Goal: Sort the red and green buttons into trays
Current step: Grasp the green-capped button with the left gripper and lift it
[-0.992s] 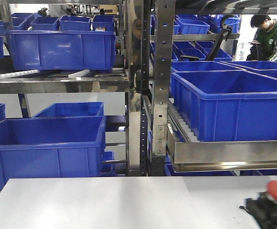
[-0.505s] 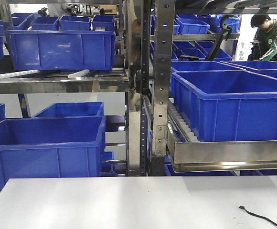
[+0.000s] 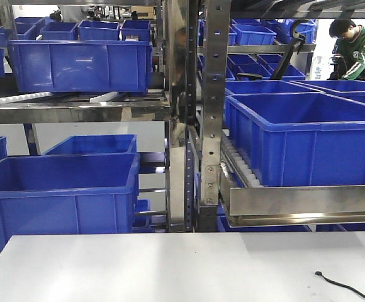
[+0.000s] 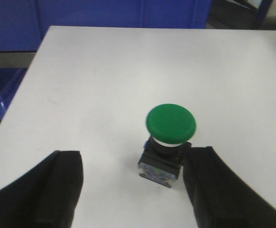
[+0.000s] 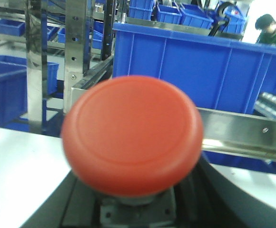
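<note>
Quick rundown. The green button [image 4: 171, 124] stands upright on the white bench [image 4: 104, 71], cap up on its boxy switch body, well in from the bench's left and far edges. The left claw [image 4: 134, 159] is spread wide with the button sitting in the gap. It's not centred though. The switch body is right up against the finger [image 4: 214, 185] on the right of the wrist view, maybe touching (can't tell), and there's plenty of bare bench between it and the other finger. The button's long axis runs straight up, and the body looks turned a bit off square to the fingers.

The red button [image 5: 132, 135] fills the right wrist view. The right claw [image 5: 140, 209] looks clamped on its switch body, with dark finger walls snug on both sides and bench showing behind it.

So green is the left arm's job, since it's right there and the right one has its hands full. My guess is the claw should shift toward the crowded side before closing, otherwise the near finger may shove the button sideways or tip it.

Neither tray shows in any view. The front view only has bench, a thin black cable [image 3: 346, 288], blue crates [image 3: 296, 138] on the rack and a person in a green top at the top right.
</note>
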`<state>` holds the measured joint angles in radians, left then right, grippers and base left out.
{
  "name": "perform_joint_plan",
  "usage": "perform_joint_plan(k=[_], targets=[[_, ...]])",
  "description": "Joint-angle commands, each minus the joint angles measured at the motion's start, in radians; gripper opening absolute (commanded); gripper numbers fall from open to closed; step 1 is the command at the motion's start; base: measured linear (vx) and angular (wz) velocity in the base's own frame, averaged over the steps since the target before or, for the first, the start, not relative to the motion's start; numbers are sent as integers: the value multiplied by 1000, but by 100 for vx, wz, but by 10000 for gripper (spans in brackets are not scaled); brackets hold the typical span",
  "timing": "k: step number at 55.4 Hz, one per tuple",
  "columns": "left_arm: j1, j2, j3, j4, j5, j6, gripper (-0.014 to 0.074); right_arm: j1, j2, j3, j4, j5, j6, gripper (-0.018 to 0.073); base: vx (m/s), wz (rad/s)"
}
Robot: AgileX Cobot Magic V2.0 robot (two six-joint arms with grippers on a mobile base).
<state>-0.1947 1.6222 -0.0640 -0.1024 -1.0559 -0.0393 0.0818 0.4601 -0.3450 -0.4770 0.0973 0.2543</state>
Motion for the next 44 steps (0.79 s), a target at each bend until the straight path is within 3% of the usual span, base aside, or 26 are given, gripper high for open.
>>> perform_joint_plan(k=[1, 5, 20, 32, 44], targets=[[-2, 86, -15, 48, -233, -12, 533, -2, 11, -30, -61, -81, -22, -9, 0, 0], [-2, 174, -16, 47, -319, -12, 514, -2, 11, -30, -88, -81, -22, -9, 0, 0], [-2, 358, -120, 50, -316, -14, 452, -2, 11, -30, -109, -81, -22, -9, 0, 0], [-2, 378, -205, 53, -309, -14, 464, -2, 11, -30, -109, -81, -22, -9, 0, 0], [-2, 378, -252, 0, -280, -14, 520, -2, 11, -30, -108, -80, -22, -9, 0, 0]])
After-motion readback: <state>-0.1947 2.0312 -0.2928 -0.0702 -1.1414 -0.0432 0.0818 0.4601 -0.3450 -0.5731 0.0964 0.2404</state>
